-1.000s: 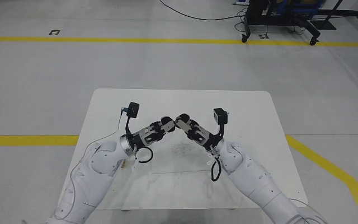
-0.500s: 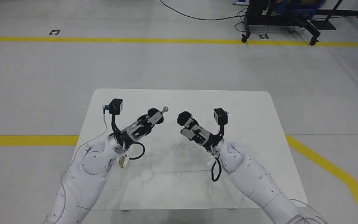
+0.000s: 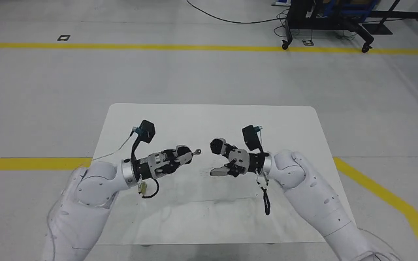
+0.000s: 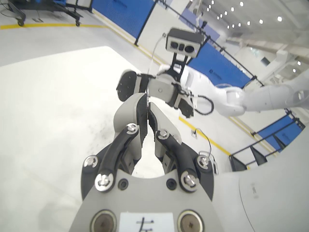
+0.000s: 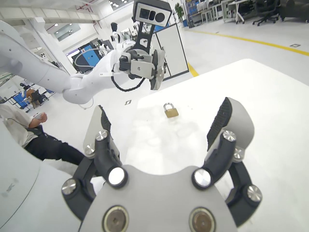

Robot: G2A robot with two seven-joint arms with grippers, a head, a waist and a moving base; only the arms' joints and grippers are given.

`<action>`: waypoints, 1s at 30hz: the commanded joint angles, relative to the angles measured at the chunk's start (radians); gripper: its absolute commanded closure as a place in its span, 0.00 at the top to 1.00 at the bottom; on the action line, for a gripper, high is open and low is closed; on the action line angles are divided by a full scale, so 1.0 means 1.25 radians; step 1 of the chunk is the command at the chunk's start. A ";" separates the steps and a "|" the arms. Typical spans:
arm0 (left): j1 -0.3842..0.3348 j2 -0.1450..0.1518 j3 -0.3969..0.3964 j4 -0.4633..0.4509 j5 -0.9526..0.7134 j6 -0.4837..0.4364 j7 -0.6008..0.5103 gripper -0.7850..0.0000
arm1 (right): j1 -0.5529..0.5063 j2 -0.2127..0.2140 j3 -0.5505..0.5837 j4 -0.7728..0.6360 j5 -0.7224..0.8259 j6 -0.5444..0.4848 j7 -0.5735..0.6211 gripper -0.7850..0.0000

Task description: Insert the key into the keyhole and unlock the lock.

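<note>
While the L gripper (image 3: 185,154) hangs over the table (image 3: 287,124) left of centre, pinched tight on the key (image 3: 195,152), which sticks out to the right, the R gripper (image 3: 217,158) faces it w/ jaws spread wide, holding nothing. Brass padlock (image 5: 171,110) lies flat on the tabletop below the L gripper's wrist, touching neither gripper.

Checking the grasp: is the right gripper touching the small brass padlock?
Apart. The right wrist view shows the open right gripper well away from the small brass padlock, with bare white table between them.
</note>
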 commanded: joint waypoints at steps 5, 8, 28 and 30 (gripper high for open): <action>-0.031 0.003 0.045 -0.001 0.026 0.007 -0.069 0.00 | -0.004 0.040 0.021 -0.020 0.161 0.000 0.199 0.44; -0.043 0.003 0.059 0.005 0.029 0.008 -0.061 0.00 | 0.000 0.047 0.012 -0.017 0.212 0.000 0.238 0.40; -0.081 0.006 0.127 0.026 0.035 -0.002 -0.045 0.00 | 0.051 0.056 -0.057 0.021 0.246 0.016 0.244 0.28; -0.081 0.008 0.127 0.026 0.037 -0.002 -0.042 0.00 | 0.054 0.056 -0.061 0.021 0.247 0.014 0.245 0.22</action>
